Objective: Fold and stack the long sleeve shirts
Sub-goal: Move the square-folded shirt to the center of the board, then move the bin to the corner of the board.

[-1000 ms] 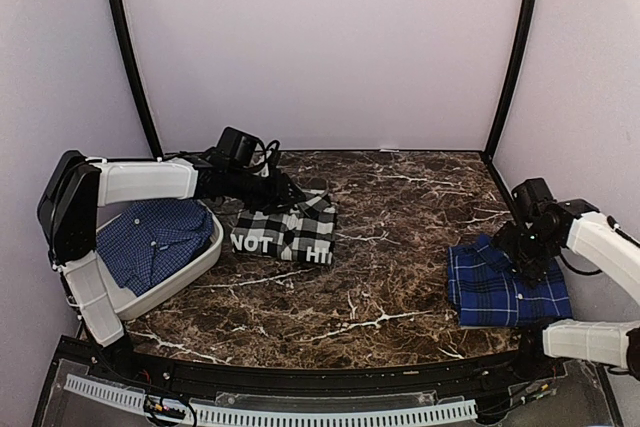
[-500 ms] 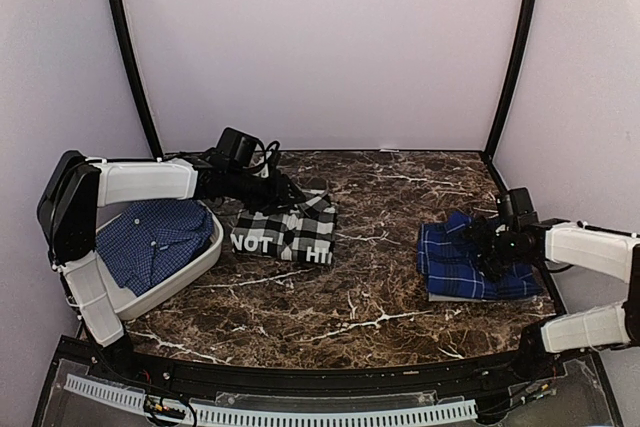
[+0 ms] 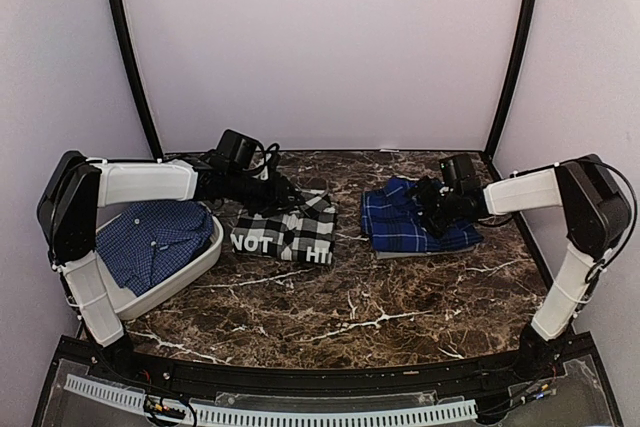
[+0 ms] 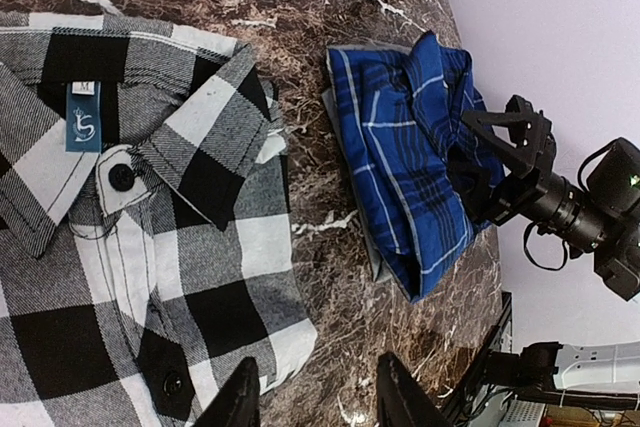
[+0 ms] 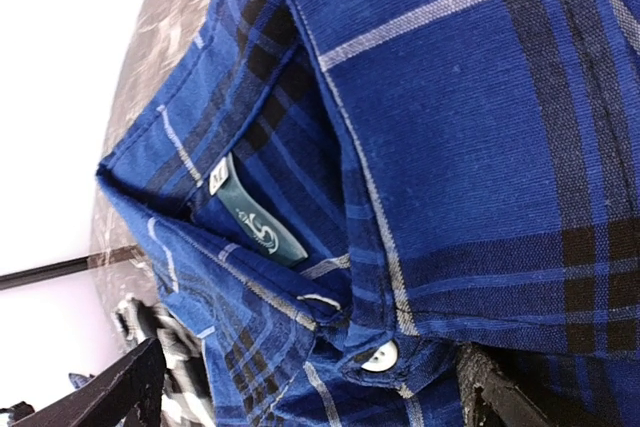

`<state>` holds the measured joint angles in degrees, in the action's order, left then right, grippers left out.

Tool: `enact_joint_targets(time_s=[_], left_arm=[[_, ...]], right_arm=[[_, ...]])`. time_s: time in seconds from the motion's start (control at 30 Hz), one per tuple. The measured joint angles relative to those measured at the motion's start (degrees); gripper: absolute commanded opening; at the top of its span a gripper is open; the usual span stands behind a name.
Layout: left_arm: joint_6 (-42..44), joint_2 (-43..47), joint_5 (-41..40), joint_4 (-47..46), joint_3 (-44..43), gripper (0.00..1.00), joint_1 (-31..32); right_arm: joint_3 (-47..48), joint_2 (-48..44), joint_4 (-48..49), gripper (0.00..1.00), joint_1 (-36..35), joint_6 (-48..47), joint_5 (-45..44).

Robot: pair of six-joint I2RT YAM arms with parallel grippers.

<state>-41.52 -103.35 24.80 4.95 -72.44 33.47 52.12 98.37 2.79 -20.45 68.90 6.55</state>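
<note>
The black-and-white check shirt [image 3: 285, 230] lies folded left of centre, white lettering along its near edge; its collar shows in the left wrist view [image 4: 130, 177]. The dark blue plaid shirt [image 3: 410, 219] lies folded just to its right, apart from it, and also shows in the left wrist view [image 4: 410, 147]. My right gripper [image 3: 438, 203] rests on the plaid shirt's collar [image 5: 300, 247], fingers wide apart with a white button [image 5: 380, 355] between them. My left gripper [image 3: 290, 192] hovers open and empty at the check shirt's far right corner [image 4: 320, 402].
A white basket [image 3: 205, 257] at the left holds another blue, finely checked shirt [image 3: 150, 237]. Black frame posts stand at the back corners. The table's right edge [image 3: 530, 247] lies beyond the plaid shirt.
My right gripper has swept from the right edge leftward and toward the back, and the plaid shirt slid with it to beside the check shirt. The left arm has not moved.
</note>
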Motion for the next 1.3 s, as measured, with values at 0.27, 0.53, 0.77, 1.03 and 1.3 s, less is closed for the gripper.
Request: enact_joint_targets(time_s=[0.27,0.53,0.77,1.03,1.3], left_arm=[[0.4,0.1,-0.9,1.3,1.4,0.38,-0.2],[0.9,0.5,-2.4,2.0,1.8,0.38,-0.7],[2.1,2.6,-3.6,3.3,3.3,0.39,-6.2],[4.5,4.0,-4.6,7.6,5.8,0.39,-10.8],[7.0,12.7,-1.7,10.8,12.3,0.39,-9.8]], right_arm=[[5.6,4.9,1.5,0.99,-3.9,2.6,0.1],[8.2,2.5,-5.8,0.99,-4.8,0.0,-1.5],[17.8,1.7,-15.5,0.99,-11.1,-8.7,-6.5],[27.4,6.1,-17.9,0.99,-20.6,-17.5,-8.0],[35.9,16.9,-20.5,0.99,-25.4,-22.2,-6.3]])
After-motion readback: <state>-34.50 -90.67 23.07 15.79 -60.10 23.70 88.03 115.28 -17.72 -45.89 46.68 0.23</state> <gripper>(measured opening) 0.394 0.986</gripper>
